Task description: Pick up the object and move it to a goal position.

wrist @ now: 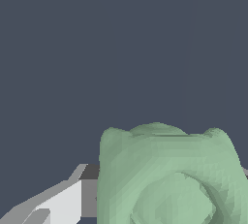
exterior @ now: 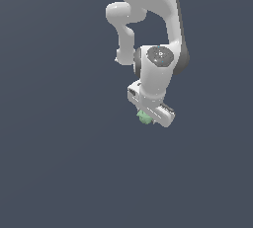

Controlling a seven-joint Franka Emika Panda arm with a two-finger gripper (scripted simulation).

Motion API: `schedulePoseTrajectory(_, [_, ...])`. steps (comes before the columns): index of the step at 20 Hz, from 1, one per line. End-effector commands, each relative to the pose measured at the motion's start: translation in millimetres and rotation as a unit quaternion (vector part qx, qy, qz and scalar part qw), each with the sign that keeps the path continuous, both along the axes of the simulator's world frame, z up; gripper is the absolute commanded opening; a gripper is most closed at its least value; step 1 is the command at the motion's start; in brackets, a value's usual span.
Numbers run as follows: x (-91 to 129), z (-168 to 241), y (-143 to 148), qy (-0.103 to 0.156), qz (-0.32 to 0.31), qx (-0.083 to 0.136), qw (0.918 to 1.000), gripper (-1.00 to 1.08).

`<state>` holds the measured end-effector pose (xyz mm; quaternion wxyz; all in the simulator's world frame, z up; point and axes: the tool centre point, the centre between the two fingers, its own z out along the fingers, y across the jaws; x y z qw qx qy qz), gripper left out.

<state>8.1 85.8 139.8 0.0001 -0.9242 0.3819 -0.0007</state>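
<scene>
Object (exterior: 144,117): pale green, lumpy — tucked under the white gripper (exterior: 148,116), against a plain dark grey backdrop.
Gripper: closed on the object — one finger (wrist: 58,203) touching its side.

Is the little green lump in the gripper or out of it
In the gripper, it seems: the green object sits right under the gripper, and it fills the wrist view beside one finger. Actual contact isn't visible.
</scene>
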Motion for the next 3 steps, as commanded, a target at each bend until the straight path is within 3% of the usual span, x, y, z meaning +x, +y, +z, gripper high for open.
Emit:
schedulePoseTrajectory(1, [1.4,4.8,4.1,0.001,-0.001,0.0,1.0,-1.0])
schedulePoseTrajectory(3, [1.7,5.8,5.0,0.001,-0.001,0.0,1.0,-1.0])
